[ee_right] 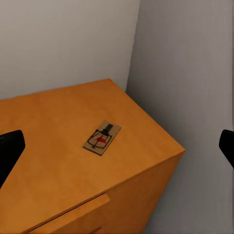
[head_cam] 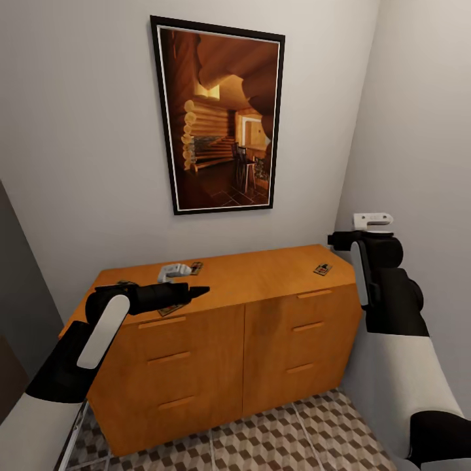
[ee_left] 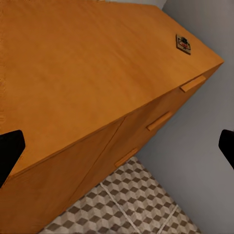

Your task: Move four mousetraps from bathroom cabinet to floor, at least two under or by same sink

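Observation:
The orange-brown cabinet stands against the wall, with mousetraps lying on its top. One mousetrap lies near the right end and is also seen in the right wrist view and the left wrist view. A second mousetrap sits near the back middle. A third mousetrap peeks out from under my left arm at the front edge. My left gripper hovers open over the top, holding nothing. My right gripper hangs open above the right end.
A framed picture hangs on the wall above the cabinet. A grey side wall closes in tightly on the right. The cube-patterned bathroom floor shows in front of the drawers.

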You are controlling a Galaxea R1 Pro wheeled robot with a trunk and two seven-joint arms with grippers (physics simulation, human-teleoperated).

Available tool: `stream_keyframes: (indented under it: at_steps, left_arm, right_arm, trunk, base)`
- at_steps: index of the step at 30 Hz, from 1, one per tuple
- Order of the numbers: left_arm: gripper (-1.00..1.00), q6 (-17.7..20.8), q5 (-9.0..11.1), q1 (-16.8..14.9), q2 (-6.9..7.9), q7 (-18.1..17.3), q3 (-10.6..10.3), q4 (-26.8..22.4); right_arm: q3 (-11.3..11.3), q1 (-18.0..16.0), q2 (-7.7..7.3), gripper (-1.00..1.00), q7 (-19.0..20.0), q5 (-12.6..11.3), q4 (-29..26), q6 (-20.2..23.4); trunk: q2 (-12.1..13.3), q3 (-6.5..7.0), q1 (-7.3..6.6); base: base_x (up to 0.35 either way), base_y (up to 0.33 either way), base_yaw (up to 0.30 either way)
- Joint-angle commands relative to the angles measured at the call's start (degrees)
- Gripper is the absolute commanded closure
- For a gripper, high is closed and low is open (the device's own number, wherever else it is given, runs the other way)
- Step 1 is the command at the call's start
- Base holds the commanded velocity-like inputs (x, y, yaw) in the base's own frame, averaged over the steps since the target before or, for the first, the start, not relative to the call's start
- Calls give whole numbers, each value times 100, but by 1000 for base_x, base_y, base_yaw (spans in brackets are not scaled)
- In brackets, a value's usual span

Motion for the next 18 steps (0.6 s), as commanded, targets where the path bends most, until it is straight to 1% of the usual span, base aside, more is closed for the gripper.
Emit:
stream_keyframes:
  at_steps: [1, 4, 8, 12, 18]
  left_arm:
    - [-100, -32, -31, -3, 3, -20, -4, 3]
    - [-100, -209, -27, 1, 3, -15, -5, 14]
    - [-100, -355, -22, 2, 11, -19, -4, 7]
    - [-100, -434, -19, 4, 23, -23, 4, 3]
    - [-100, -487, -22, 4, 30, -24, 9, 6]
  right_arm:
    - [2, -5, 10, -100, 9, 48, -9, 29]
    - [7, -5, 33, -100, -12, 73, -54, 29]
    - [7, -6, 47, -100, -26, 82, -146, 29]
    - [8, -6, 54, -100, -32, 84, -228, 29]
    - [26, -6, 70, -100, -38, 82, -268, 29]
  trunk:
    - [-4, -7, 0]
    - [-4, -7, 0]
    - [-4, -7, 0]
    - [-4, -7, 0]
    - [-4, -7, 0]
  base:
    - [0, 0, 0]
    - [18, 0, 0]
    - [116, 0, 0]
    - [231, 0, 0]
    - [291, 0, 0]
